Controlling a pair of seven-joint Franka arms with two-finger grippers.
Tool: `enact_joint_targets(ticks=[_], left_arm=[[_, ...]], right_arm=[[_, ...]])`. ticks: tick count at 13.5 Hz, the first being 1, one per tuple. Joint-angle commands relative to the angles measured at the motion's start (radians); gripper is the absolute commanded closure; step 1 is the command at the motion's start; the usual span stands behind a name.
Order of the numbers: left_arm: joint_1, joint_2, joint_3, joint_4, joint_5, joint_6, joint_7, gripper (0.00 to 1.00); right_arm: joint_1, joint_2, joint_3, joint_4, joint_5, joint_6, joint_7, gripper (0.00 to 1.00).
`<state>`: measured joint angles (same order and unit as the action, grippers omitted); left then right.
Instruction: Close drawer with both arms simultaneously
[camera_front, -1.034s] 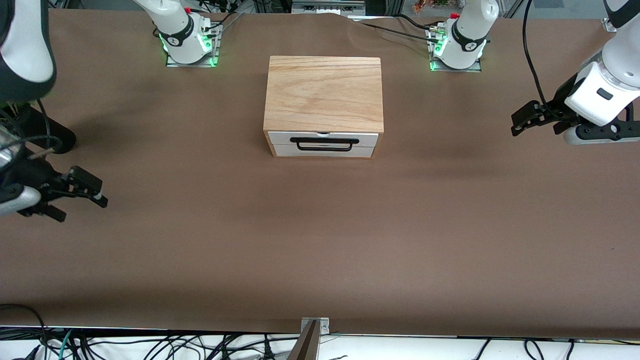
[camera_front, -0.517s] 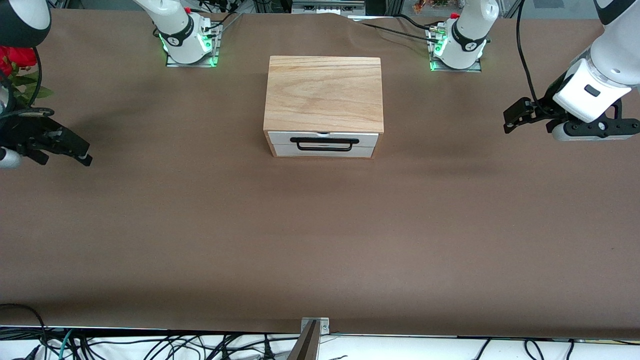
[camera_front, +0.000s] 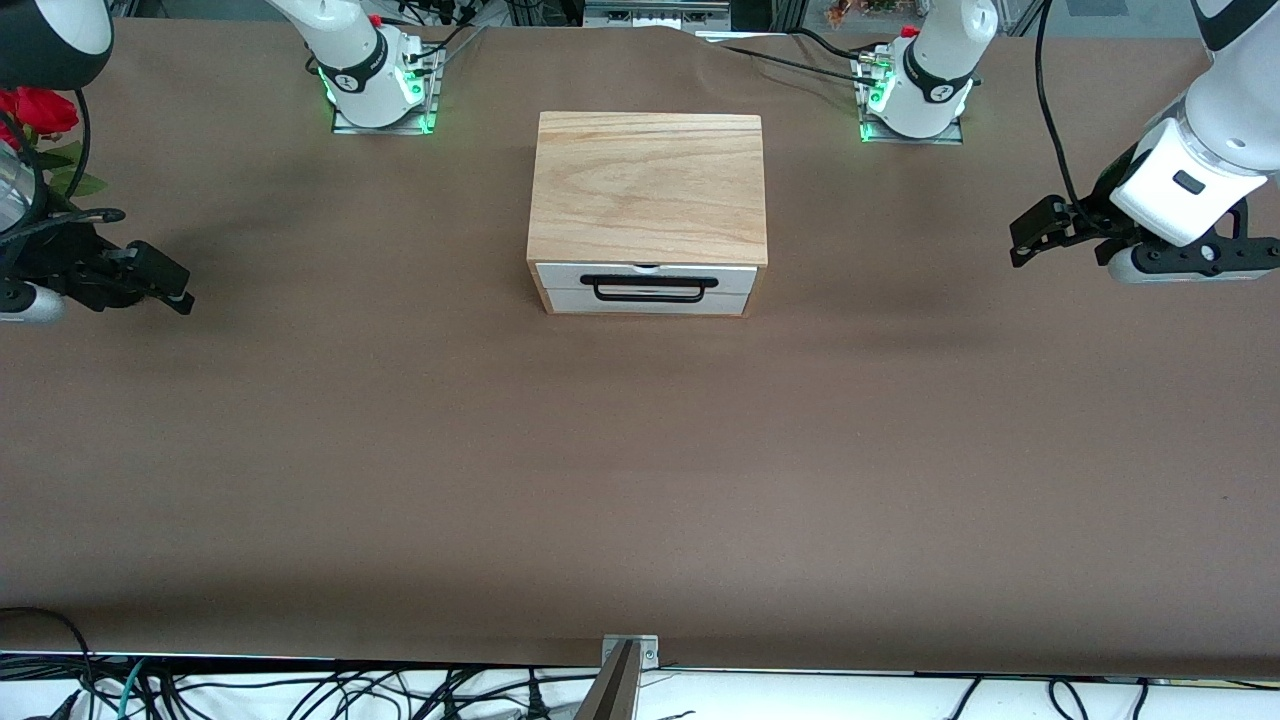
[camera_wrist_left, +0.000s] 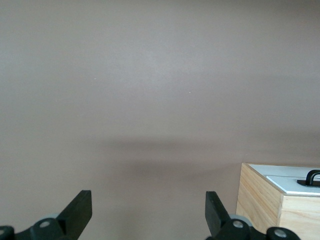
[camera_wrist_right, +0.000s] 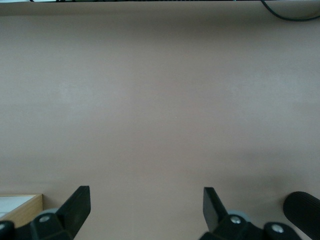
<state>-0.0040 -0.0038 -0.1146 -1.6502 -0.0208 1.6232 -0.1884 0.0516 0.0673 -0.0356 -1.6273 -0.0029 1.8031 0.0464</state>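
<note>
The drawer sits pushed into the light oak box at the middle of the table, its white front flush with the box and its black bar handle facing the front camera. My left gripper is open and empty over the table toward the left arm's end, well apart from the box. Its wrist view shows open fingers and a corner of the box with the drawer front. My right gripper is open and empty over the right arm's end; its wrist view shows a box corner.
Red flowers stand at the right arm's end of the table. The two arm bases glow green beside the box's far corners. Cables and a metal bracket line the edge nearest the front camera. Brown table surface surrounds the box.
My right gripper has swung away from the front camera and drawn toward its end of the table. My left gripper has shifted slightly. The drawer and box have not moved.
</note>
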Motion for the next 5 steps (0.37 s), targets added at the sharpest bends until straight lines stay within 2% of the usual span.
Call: enact_joint_targets(ticks=[1, 5], left_arm=[[0.012, -0.001, 0.001, 0.02, -0.005, -0.034, 0.021, 0.0], [0.012, -0.001, 0.001, 0.039, -0.011, -0.068, 0.021, 0.0]], right_arm=[[-0.006, 0.017, 0.005, 0.033, -0.014, -0.033, 0.003, 0.0], [-0.001, 0.02, 0.005, 0.035, -0.014, -0.034, 0.006, 0.0]])
